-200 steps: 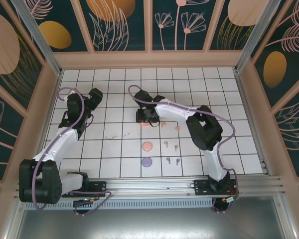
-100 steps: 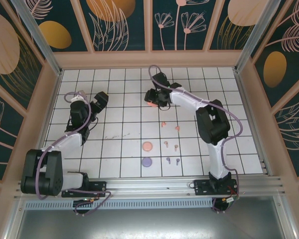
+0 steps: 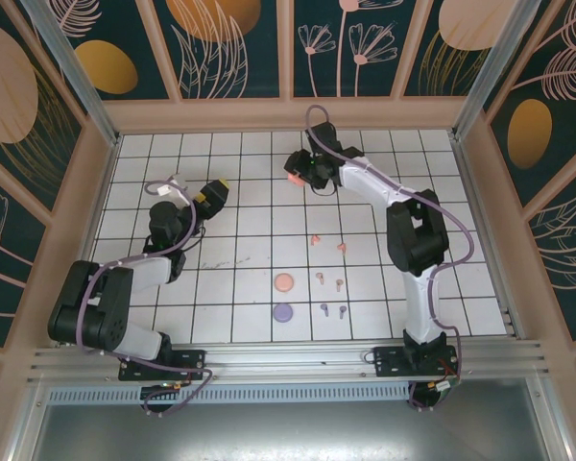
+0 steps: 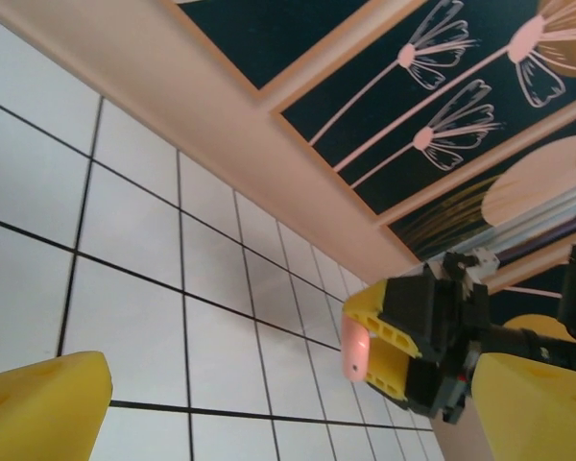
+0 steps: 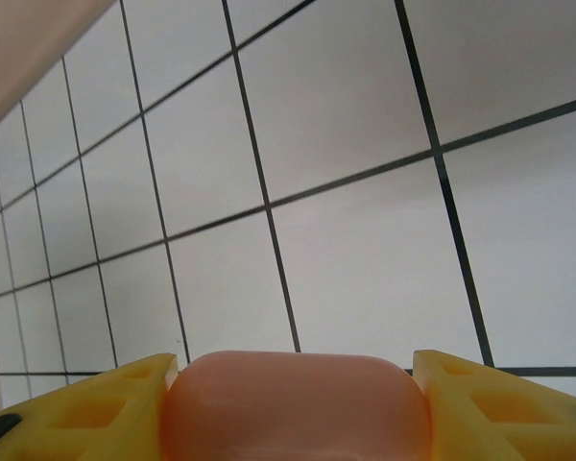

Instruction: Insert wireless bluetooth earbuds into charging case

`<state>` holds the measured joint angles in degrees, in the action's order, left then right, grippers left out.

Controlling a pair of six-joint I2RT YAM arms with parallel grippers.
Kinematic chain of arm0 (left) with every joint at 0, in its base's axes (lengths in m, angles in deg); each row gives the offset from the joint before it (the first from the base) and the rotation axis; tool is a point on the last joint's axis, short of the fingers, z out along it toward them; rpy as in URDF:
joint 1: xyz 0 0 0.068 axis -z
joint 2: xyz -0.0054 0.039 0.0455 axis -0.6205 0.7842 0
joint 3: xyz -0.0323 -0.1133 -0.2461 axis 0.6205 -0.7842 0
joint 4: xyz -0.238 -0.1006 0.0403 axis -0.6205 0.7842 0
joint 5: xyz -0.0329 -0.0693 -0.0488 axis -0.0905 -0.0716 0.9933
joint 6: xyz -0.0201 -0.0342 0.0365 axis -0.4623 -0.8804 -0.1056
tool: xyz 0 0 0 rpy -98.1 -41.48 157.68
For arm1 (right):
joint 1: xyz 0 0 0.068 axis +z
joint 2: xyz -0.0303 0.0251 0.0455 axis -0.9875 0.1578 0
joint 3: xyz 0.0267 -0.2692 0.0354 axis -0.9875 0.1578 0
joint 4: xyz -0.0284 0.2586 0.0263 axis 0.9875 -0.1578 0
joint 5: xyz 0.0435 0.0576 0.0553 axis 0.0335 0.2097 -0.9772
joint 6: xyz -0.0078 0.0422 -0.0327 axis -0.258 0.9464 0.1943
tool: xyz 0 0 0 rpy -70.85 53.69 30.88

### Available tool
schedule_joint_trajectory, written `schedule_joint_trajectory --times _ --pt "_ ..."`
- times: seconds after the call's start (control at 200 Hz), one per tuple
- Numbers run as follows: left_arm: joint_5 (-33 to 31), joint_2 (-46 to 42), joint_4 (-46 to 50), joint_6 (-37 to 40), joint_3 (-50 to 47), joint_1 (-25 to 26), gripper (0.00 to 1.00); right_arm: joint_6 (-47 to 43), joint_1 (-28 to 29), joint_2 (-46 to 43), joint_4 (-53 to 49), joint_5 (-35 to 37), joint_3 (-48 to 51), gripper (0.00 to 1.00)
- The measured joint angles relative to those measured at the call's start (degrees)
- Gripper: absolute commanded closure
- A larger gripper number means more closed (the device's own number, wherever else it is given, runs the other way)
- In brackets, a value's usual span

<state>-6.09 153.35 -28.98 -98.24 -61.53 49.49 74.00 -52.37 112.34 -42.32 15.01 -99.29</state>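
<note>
1. While your right pincer (image 5: 296, 415) pinches the coral case (image 5: 296, 399) at the far side of the table (image 3: 221, 288), the earbuds (image 3: 339, 284) lie mid-table, well apart from it.
2. Your left pincer (image 3: 214, 195) hangs spread.

The coral-red case (image 3: 293, 179) sits in the upper middle of the top view, gripped by its sides in the right gripper (image 3: 297, 180); up close it is a smooth, rounded slab. The tan-peach case (image 3: 284, 282) and the purple case (image 3: 283, 312) lie flat as round discs near the centre, the purple one below the tan one. To their right the tiny stemmed earbuds lie in three spaced pairs, well apart from the cases: coral-red pair (image 3: 314, 239) uppermost, tan-peach pair (image 3: 321, 279) next, purple pair (image 3: 324, 308) lowest.
</note>
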Motion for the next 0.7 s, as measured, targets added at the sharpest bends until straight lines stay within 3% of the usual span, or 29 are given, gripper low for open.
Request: schedule_joint_trajectory --times 0.385,0.701 --pt "3.82 6.23 -12.28 -1.25 -0.24 4.00 0.05 6.40 -0.83 1.14 1.51 -2.08 -2.73 0.52" --pt "12.31 20.39 -25.07 -7.08 7.28 5.81 0.10 12.59 -0.81 1.16 5.20 -3.93 -1.11 0.53"
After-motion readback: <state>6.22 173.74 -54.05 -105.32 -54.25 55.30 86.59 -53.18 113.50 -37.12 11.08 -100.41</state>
